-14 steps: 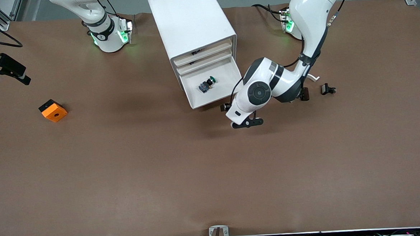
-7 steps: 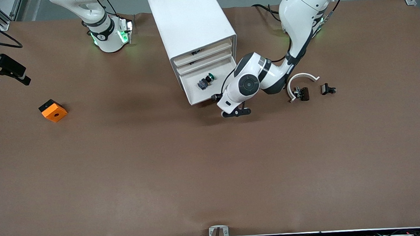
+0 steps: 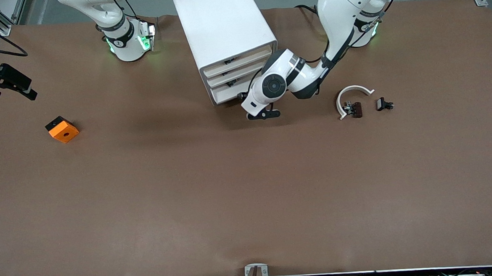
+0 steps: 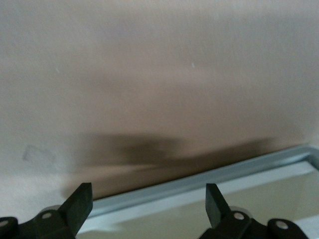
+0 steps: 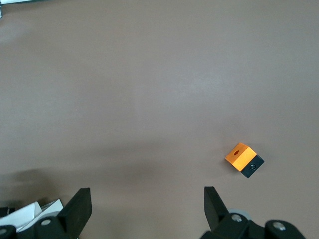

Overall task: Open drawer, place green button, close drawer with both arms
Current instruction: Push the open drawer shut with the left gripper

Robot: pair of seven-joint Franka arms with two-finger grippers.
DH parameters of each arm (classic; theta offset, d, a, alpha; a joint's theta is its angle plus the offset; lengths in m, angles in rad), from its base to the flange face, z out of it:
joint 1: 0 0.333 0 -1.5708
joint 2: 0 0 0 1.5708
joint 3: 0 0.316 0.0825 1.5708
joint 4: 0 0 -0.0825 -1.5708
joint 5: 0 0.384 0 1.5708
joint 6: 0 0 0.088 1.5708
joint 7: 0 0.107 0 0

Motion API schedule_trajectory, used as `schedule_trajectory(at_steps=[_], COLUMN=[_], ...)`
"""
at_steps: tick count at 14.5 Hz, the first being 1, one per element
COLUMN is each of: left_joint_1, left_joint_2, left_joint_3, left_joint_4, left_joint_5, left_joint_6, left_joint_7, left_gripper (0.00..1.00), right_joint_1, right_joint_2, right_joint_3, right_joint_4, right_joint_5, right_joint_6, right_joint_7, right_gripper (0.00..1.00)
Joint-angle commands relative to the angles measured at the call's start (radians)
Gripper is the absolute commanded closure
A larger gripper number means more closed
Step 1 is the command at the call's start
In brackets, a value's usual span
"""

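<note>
The white cabinet [image 3: 223,25] stands at the robots' side of the table. Its lowest drawer [image 3: 226,95] sits nearly pushed in, still a little out past the drawers above it. The button is partly hidden inside. My left gripper [image 3: 242,95] is against that drawer's front, open and empty. In the left wrist view the drawer's pale front edge [image 4: 209,177] runs close across the left gripper [image 4: 148,199]. My right gripper [image 3: 12,89] waits high over the right arm's end of the table. It is open and empty, and the right wrist view shows the table and the orange block below the right gripper [image 5: 148,199].
An orange block [image 3: 62,129] [image 5: 242,156] lies toward the right arm's end. A white curved strip with a black clip [image 3: 353,103] and a second black clip [image 3: 384,104] lie toward the left arm's end.
The left arm has swung toward the cabinet and pushed the open drawer nearly in. The button, visible in the drawer before, is now partly out of sight. The right arm has not moved.
</note>
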Motion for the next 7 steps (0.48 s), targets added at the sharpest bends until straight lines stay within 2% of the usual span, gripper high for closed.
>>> schedule_trajectory(at_steps=[1, 7], left_joint_1=[0.008, 0.017], left_joint_2=[-0.025, -0.028], left_joint_3=[-0.035, -0.049], left_joint_4=[-0.022, -0.01], left_joint_5=[-0.015, -0.015], left_joint_6=[-0.014, -0.028], left_joint_7=[-0.036, -0.077], left_gripper=[0.0, 0.0], right_joint_1=[-0.006, -0.024], right_joint_2=[0.021, 0.044], right_joint_3=[0.003, 0.003], right_joint_4=[0.048, 0.074], right_joint_5=[-0.007, -0.015], right_joint_6=[0.013, 0.01], right_joint_7=[0.004, -0.01], right_gripper=[0.0, 0.0])
